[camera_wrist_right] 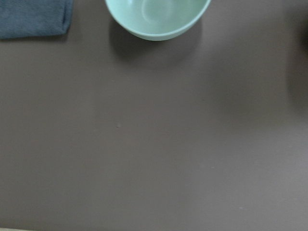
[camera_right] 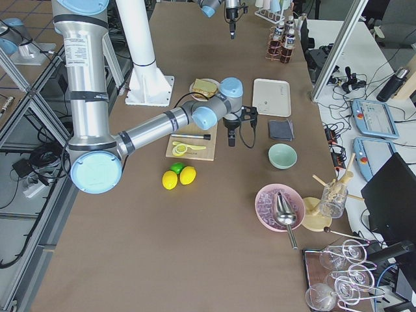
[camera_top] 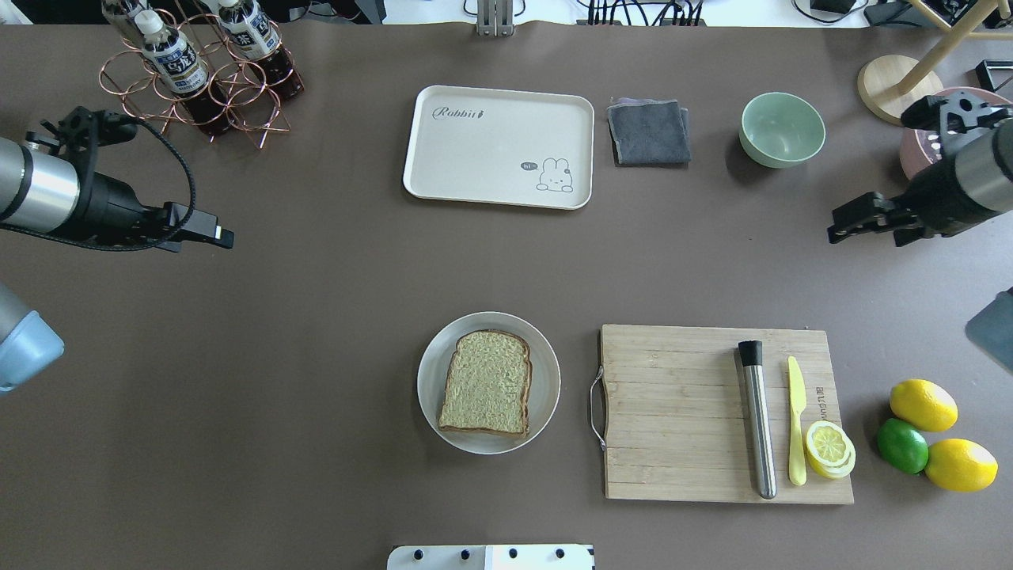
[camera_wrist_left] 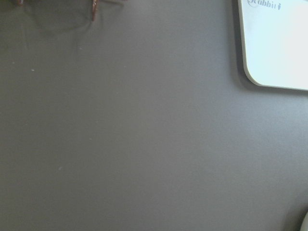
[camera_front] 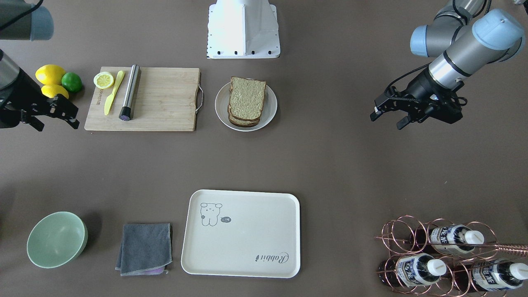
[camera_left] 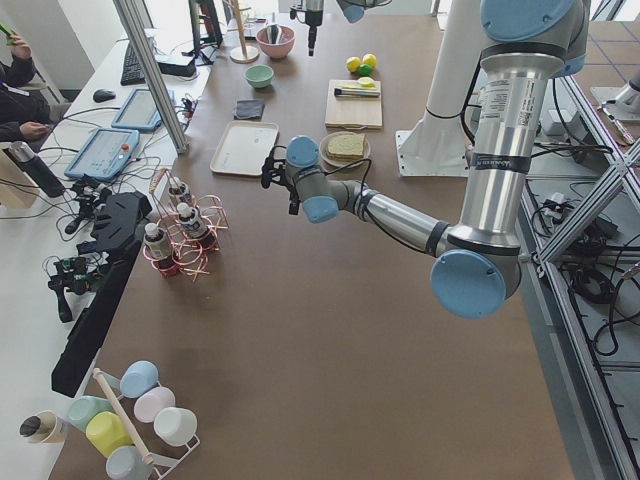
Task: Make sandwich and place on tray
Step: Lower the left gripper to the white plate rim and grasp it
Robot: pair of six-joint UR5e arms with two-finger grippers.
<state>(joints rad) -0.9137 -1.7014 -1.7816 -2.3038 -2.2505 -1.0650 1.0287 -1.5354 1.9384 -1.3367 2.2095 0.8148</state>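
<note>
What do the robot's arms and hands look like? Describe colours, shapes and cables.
Both arms are silver-grey tubes with pale blue rounded joint caps. The left arm ends in a black two-fingered left hand, with a black cable looping along its wrist. The right hand is black and two-fingered too.

Even, bright overhead light is seen across the table (camera_front: 330,165). A soft shadow is cast at 3 o'clock of the bowl (camera_front: 57,239). The tray (camera_wrist_left: 279,43) is overexposed in the left wrist view, and both wrist views are rendered soft.
</note>
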